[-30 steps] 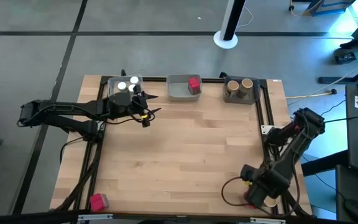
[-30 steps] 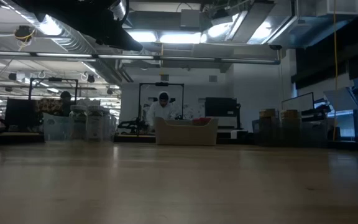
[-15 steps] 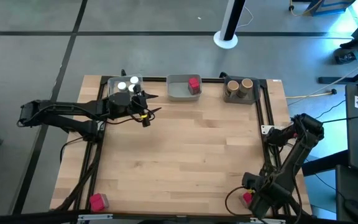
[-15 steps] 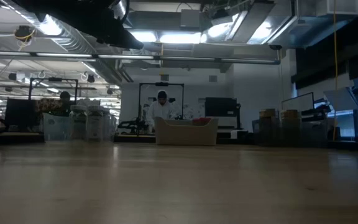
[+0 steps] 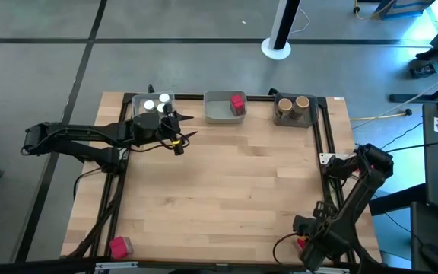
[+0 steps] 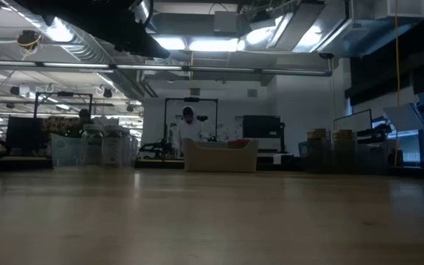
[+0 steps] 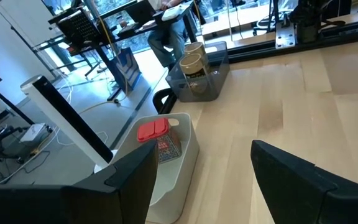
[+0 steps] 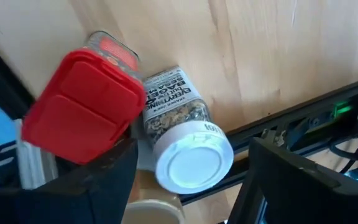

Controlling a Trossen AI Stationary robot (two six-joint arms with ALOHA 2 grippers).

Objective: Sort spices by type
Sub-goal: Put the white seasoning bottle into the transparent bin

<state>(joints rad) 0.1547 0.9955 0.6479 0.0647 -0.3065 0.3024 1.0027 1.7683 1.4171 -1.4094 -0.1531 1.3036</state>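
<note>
At the table's near right corner a white-capped spice jar point(image 8: 182, 146) stands upright beside a red-capped packet point(image 8: 82, 106). My right gripper point(image 8: 185, 186) hangs open just above them, pointing down, its fingers on either side of the jar's cap; in the high view the arm point(image 5: 333, 228) covers most of both. My left gripper point(image 5: 181, 131) is open and holds nothing, hovering beside the far left tray point(image 5: 137, 103) with three white-capped jars point(image 5: 156, 102). A red packet point(image 5: 237, 103) stands in the middle tray point(image 5: 217, 113), and two tan jars point(image 5: 293, 103) in the right tray point(image 5: 284, 116).
Another red packet point(image 5: 119, 246) lies at the near left corner. A black frame rail point(image 5: 324, 144) runs along the table's right edge, close to my right arm. The middle of the wooden table point(image 5: 226, 183) is bare. People stand in the room beyond the far edge point(image 6: 188, 125).
My right gripper has sunk and gone toward the table's near edge over the spices at the near right corner, rolling a little. It stays open.
</note>
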